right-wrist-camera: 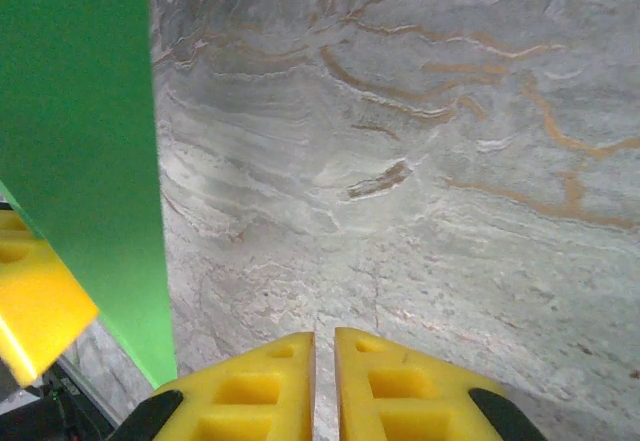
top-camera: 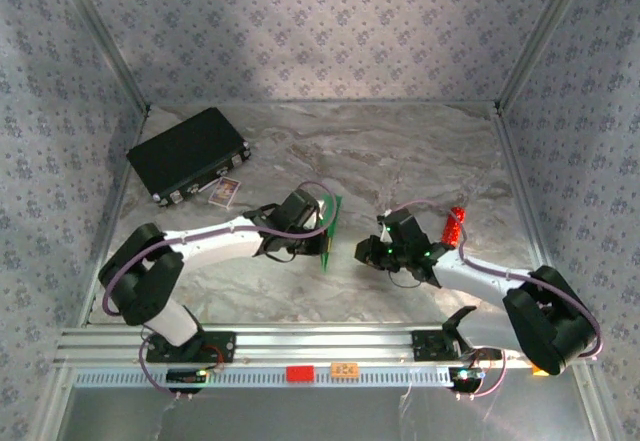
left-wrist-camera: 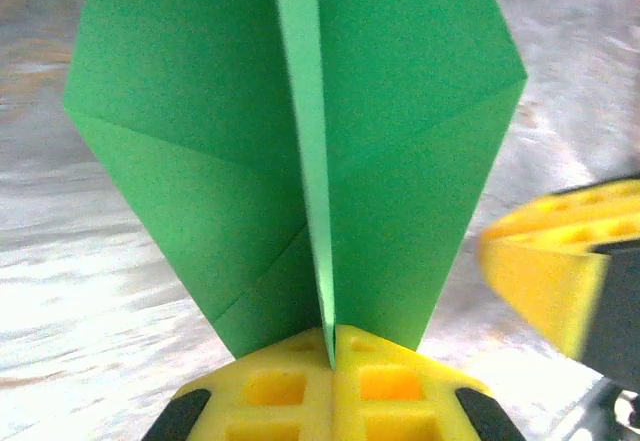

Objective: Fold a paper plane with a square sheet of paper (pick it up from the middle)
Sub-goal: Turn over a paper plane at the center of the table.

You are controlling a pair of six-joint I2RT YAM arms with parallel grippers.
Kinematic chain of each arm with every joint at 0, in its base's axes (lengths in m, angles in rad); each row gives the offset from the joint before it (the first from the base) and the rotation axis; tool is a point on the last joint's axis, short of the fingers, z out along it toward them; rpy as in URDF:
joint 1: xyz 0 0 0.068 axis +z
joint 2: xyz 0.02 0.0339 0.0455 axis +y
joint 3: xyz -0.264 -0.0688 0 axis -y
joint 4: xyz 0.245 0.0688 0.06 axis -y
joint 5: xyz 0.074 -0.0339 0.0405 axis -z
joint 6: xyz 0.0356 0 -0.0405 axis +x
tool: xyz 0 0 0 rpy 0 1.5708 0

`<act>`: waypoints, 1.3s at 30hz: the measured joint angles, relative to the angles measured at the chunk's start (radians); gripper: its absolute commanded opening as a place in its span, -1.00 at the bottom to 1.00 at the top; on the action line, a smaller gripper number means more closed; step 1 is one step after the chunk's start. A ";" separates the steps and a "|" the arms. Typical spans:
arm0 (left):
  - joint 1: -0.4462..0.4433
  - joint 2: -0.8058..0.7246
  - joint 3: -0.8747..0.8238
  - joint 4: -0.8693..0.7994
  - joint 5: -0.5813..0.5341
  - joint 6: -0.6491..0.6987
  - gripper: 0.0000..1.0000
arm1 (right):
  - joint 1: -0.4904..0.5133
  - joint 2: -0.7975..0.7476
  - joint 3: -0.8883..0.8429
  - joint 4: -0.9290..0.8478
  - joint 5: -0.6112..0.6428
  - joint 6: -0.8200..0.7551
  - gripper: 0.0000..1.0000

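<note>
The bright-green sheet of paper (left-wrist-camera: 300, 141) is folded along a centre crease, and its two creased flaps spread to either side. My left gripper (left-wrist-camera: 333, 346) is shut on the crease at the bottom end. In the top view the paper (top-camera: 331, 233) stands on edge above the table, held by the left gripper (top-camera: 325, 246). My right gripper (top-camera: 365, 252) hovers just to its right. In the right wrist view the right gripper (right-wrist-camera: 323, 361) is slightly open with only a thin slit and nothing between its fingers. The paper (right-wrist-camera: 80, 141) rises at that view's left.
A black rectangular case (top-camera: 188, 154) lies at the back left with a small card (top-camera: 224, 192) beside it. A small red cylinder (top-camera: 455, 225) stands behind the right arm. Patterned walls enclose the marble table (top-camera: 400, 151).
</note>
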 measured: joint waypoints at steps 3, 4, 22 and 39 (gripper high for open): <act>-0.013 -0.002 0.020 -0.086 -0.106 0.000 -0.95 | 0.000 0.000 0.000 -0.007 0.011 0.000 -0.69; -0.017 -0.002 0.027 -0.114 -0.136 0.000 -0.94 | 0.000 0.000 0.000 -0.008 0.014 0.000 -0.69; -0.034 0.087 0.066 -0.253 -0.240 -0.028 -0.90 | 0.006 -0.019 0.016 -0.027 0.033 0.005 -0.66; -0.035 0.101 0.078 -0.256 -0.240 -0.031 -0.73 | 0.006 -0.019 0.016 -0.027 0.043 0.016 -0.64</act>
